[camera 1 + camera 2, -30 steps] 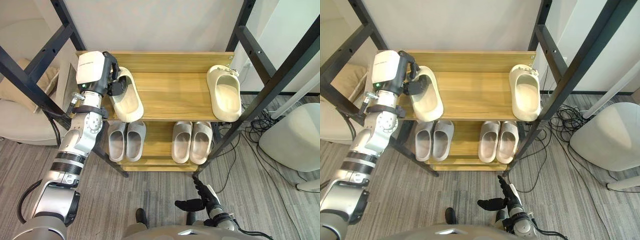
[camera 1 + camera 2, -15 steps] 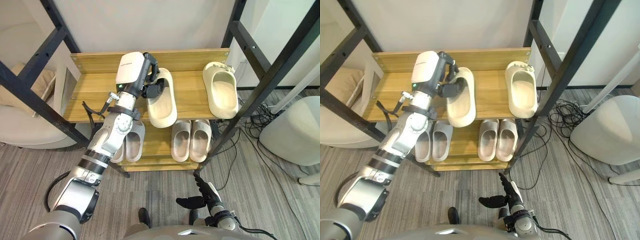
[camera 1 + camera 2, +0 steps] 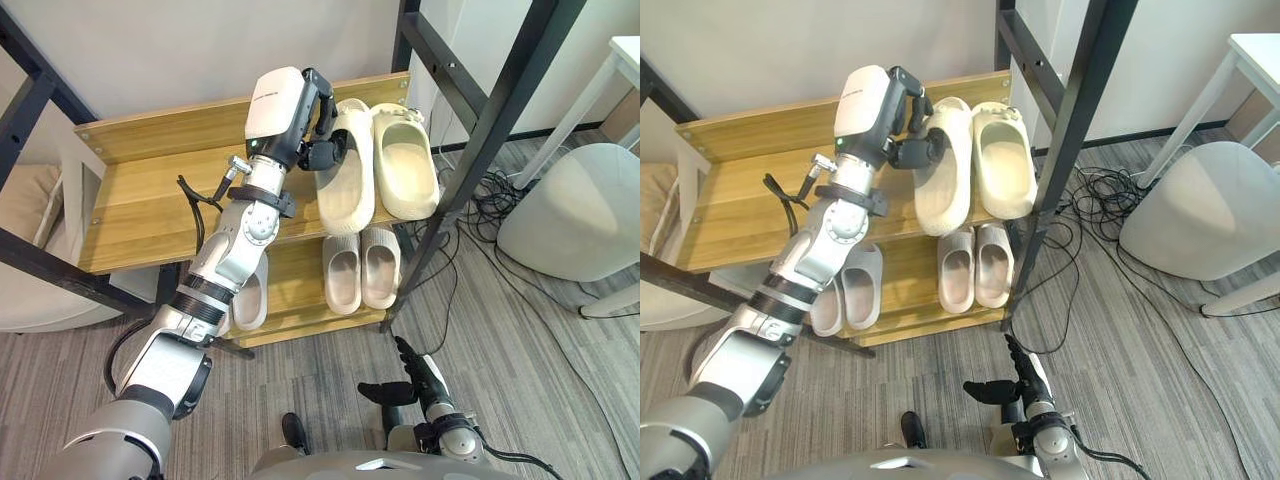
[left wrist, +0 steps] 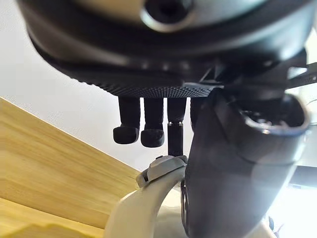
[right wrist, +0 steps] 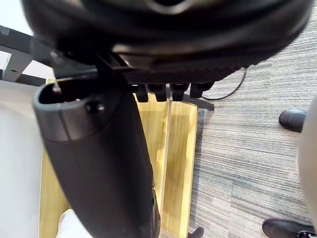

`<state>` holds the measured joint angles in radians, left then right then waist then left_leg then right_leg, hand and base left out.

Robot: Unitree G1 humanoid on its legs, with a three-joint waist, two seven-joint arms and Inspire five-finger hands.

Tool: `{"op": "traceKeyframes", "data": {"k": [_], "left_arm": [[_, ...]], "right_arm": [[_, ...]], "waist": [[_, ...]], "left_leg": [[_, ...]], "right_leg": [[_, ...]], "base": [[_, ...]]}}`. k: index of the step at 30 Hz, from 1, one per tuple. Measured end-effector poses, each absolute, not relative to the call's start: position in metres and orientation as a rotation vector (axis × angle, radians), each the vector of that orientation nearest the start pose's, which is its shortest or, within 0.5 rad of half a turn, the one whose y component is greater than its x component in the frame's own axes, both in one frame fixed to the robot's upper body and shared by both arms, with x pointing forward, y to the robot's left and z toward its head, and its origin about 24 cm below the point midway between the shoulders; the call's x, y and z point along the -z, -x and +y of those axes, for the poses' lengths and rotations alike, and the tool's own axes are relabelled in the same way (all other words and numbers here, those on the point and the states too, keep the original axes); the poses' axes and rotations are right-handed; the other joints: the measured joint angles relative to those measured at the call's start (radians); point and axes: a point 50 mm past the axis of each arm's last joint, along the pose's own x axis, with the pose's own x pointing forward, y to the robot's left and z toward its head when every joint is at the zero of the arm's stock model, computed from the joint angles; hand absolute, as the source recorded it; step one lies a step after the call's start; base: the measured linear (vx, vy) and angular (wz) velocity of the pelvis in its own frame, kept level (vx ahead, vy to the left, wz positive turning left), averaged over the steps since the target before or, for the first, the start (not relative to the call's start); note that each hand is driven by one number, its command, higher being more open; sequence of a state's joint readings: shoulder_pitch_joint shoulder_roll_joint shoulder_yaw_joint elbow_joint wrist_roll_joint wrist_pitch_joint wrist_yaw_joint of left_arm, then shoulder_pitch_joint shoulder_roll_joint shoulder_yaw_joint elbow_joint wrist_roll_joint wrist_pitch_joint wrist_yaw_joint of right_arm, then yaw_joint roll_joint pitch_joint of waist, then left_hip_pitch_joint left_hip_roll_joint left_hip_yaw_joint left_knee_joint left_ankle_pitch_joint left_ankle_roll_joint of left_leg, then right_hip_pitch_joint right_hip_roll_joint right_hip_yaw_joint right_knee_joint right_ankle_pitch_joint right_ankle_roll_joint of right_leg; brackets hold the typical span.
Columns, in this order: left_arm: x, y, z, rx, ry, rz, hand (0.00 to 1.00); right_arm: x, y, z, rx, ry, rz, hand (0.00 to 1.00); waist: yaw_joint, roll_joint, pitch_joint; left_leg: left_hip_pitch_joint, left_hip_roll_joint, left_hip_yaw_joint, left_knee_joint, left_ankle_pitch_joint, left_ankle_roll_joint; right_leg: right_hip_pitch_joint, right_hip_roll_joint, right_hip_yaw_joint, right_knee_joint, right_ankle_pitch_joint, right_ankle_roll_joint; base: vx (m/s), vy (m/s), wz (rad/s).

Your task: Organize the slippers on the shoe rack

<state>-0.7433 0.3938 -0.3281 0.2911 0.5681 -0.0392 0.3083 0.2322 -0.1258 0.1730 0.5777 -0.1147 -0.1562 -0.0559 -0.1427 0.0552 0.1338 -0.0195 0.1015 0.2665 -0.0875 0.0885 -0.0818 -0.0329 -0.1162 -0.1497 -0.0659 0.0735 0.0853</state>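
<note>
Placing step, I judge: my left hand (image 3: 318, 125) grips the cream slipper (image 3: 345, 190) by its edge, upper centre at the top shelf (image 3: 150, 200), just beside its mate (image 3: 405, 170). Next: square it up, then release.

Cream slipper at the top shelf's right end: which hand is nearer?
Left. The left hand grips the second cream slipper right beside that right-end slipper on the top shelf; the right hand hangs open, low over the carpet.
</note>
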Motion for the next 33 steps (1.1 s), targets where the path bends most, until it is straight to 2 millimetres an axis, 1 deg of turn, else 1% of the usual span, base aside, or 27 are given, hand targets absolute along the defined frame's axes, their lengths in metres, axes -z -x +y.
{"op": "traceKeyframes", "data": {"k": [4,5,10,19,26,27,33], "left_arm": [[-0.201,-0.356,0.121,-0.095,-1.031,-0.682,0.0],[-0.201,-0.356,0.121,-0.098,-1.032,-0.68,1.0],[-0.207,-0.357,0.127,-0.134,-1.035,-0.687,1.0],[-0.205,-0.358,0.125,-0.131,-1.025,-0.677,1.0],[-0.203,-0.357,0.112,-0.111,-0.977,-0.681,1.0],[-0.202,-0.356,0.108,-0.099,-0.945,-0.681,1.0],[-0.201,-0.353,0.097,-0.066,-0.871,-0.683,1.0]], "right_arm": [[0.111,-0.137,-0.163,-0.099,0.251,0.645,1.0],[0.111,-0.137,-0.163,-0.099,0.251,0.644,1.0],[0.11,-0.138,-0.163,-0.091,0.252,0.639,1.0],[0.11,-0.138,-0.164,-0.082,0.253,0.637,1.0],[0.11,-0.138,-0.163,-0.083,0.253,0.637,1.0],[0.11,-0.138,-0.163,-0.083,0.254,0.638,1.0],[0.11,-0.138,-0.162,-0.086,0.254,0.639,1.0]], "waist": [[-0.001,0.0,0.0],[-0.002,0.0,0.0],[-0.009,0.0,0.0],[-0.012,0.0,0.0],[-0.011,0.0,0.0],[-0.01,0.0,0.0],[-0.01,0.0,0.0]], "left_leg": [[-0.001,-0.002,0.01,0.0,-0.007,-0.001],[-0.002,-0.002,0.012,0.0,-0.007,-0.002],[-0.02,-0.002,0.012,0.0,-0.007,-0.002],[-0.02,-0.005,-0.006,0.0,-0.006,0.0],[-0.016,-0.006,-0.017,0.0,-0.004,0.002],[-0.016,-0.006,-0.02,0.0,-0.004,0.002],[-0.01,-0.006,-0.028,0.0,-0.003,0.003]], "right_leg": [[-0.003,-0.002,0.013,-0.013,0.01,0.002],[-0.003,-0.001,0.015,-0.016,0.011,0.002],[-0.02,-0.001,0.015,-0.017,0.012,0.002],[-0.009,-0.003,0.002,-0.017,0.012,0.002],[0.0,-0.004,-0.009,-0.017,0.01,0.001],[0.002,-0.004,-0.012,-0.017,0.01,0.001],[0.014,-0.004,-0.019,-0.017,0.009,-0.001]], "base": [[-0.02,0.024,-0.09],[-0.01,0.008,-0.05],[0.0,0.001,-0.01],[-0.01,0.008,0.04],[-0.02,0.012,0.05],[0.0,0.011,0.04],[0.0,0.01,0.04]]}}
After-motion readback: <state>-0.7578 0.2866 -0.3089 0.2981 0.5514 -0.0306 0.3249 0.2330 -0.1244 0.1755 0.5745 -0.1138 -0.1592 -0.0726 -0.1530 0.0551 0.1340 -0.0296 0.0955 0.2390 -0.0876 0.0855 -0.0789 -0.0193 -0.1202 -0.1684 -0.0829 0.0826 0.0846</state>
